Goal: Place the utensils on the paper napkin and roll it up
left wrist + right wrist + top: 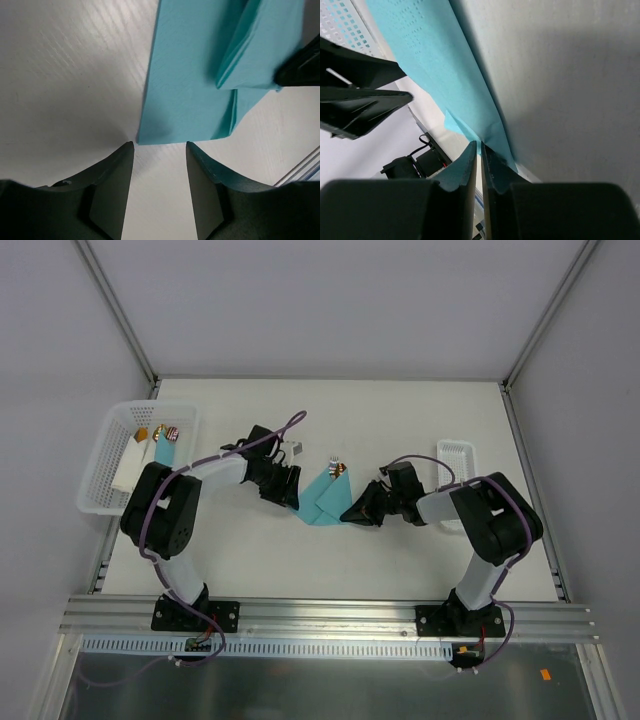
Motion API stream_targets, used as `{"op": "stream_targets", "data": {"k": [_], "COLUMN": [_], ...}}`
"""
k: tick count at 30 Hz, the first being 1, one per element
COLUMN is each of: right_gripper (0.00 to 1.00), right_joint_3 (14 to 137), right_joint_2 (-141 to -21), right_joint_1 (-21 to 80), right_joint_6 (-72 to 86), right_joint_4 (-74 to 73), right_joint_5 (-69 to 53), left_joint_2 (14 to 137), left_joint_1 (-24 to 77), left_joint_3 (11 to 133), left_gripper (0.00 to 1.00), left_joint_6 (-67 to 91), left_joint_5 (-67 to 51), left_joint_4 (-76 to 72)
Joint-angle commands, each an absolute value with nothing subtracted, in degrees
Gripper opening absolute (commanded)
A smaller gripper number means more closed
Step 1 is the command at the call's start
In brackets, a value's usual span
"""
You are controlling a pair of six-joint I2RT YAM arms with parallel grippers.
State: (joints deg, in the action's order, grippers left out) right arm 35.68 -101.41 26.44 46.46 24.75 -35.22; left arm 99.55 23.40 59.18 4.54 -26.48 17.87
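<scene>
Arms: two, bases bolted at the near edge of the surface, both reaching inward toward the middle.

Left fingers: apart, nothing between them. In the left wrist view the near folded edge of the napkin lies just ahead of the tips, not touching.

Right fingers: almost together, clamped on a thin corner of the paper napkin; in the right wrist view the turquoise sheet runs straight into the slit between them.

Paper napkin: one, turquoise, mid-surface between the two sets of fingers, folded over itself into overlapping layers.

Utensils: silver and brownish-gold ends show at the napkin's far end, the rest hidden under the paper. Count not readable; too small and bunched.

Containers: two. White basket at the far left edge, a few small items inside. Small white tray at the far right, well apart from the napkin.
</scene>
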Motion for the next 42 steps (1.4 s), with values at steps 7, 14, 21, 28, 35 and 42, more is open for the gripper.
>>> {"op": "stream_targets", "data": {"k": [7,14,21,28,35,42], "right_gripper": [0.09,0.07,0.04,0.00,0.00,0.00], "right_joint_3": [35.5,36.1,37.2,38.8,40.4,42.7], "right_joint_2": [-101.5,-101.8,-101.6,-101.6,-101.8,-101.8], "right_joint_1": [25.9,26.0,26.1,26.6,27.3,28.0], "right_joint_6": [45.3,45.1,44.1,43.0,41.7,39.9], "right_joint_4": [15.0,13.5,10.9,7.5,3.6,0.3], "right_joint_5": [-27.5,-26.9,-26.0,-24.3,-22.2,-20.7], "left_joint_2": [107.8,110.3,107.3,104.2,104.8,104.7], "left_joint_1": [22.6,22.6,22.6,22.7,24.5,26.1], "left_joint_3": [60.8,60.8,61.5,62.0,64.0,64.0], "left_gripper": [0.44,0.36,0.24,0.16,0.11,0.08], "left_joint_6": [6.5,8.0,9.9,13.4,16.9,22.8], "left_joint_5": [-28.3,-31.8,-38.5,-46.2,-51.1,-56.5], "left_joint_4": [20.0,20.0,19.4,18.3,16.0,8.7]}}
